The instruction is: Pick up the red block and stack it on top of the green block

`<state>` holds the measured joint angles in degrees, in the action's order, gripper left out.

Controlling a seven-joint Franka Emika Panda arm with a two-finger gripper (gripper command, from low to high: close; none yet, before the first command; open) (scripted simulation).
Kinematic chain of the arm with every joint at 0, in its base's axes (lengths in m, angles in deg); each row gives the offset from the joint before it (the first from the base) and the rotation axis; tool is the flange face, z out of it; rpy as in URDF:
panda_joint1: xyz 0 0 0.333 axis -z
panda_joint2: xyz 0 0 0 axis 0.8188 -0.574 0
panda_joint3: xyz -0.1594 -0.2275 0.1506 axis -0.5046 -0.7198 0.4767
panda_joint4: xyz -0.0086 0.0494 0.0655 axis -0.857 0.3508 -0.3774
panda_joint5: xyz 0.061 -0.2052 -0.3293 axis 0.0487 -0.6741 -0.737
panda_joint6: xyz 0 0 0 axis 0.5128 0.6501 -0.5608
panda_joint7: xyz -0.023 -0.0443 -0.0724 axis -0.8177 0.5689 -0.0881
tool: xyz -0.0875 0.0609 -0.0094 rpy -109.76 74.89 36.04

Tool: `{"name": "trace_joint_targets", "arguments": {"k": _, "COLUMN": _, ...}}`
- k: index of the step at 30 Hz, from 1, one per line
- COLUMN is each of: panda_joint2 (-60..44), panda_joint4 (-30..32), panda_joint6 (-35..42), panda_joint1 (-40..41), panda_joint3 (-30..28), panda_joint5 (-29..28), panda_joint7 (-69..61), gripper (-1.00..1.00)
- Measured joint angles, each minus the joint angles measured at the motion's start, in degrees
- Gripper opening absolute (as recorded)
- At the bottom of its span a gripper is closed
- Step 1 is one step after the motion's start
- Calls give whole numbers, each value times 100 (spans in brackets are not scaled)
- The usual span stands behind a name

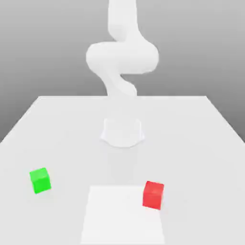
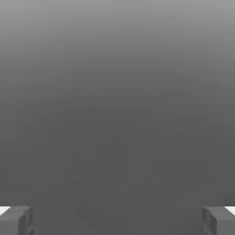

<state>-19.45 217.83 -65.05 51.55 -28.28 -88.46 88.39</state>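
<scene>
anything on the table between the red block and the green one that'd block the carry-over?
Nothing visible. The red block sits toward the exterior view's right, the green block toward its left, with bare table between them. The gripper is open with nothing between its fingers.

Red block (image 1: 153, 194) matte, plain; green block (image 1: 40, 180) matte, plain; table (image 1: 57, 124) smooth white, matt.

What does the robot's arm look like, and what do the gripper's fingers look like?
The arm is plain white, made of smooth rounded segments on a round white base, with no visible cables or markings. In the hand view, the gripper has two blocky grey fingers with white upper edges.
</scene>
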Motion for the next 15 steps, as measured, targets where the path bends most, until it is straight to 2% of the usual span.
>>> {"name": "trace_joint_targets", "arguments": {"k": 8, "panda_joint2": -1283, "panda_joint4": 751, "panda_joint6": -725, "panda_joint1": -1020, "panda_joint3": -703, "panda_joint5": 483, "panda_joint7": -1926, "gripper": 0}}
{"name": "trace_joint_targets", "arguments": {"k": 15, "panda_joint2": -2397, "panda_joint4": 1393, "panda_joint6": -1343, "panda_joint1": -1727, "panda_joint3": -1003, "panda_joint5": 785, "panda_joint7": -3491, "gripper": 0}}
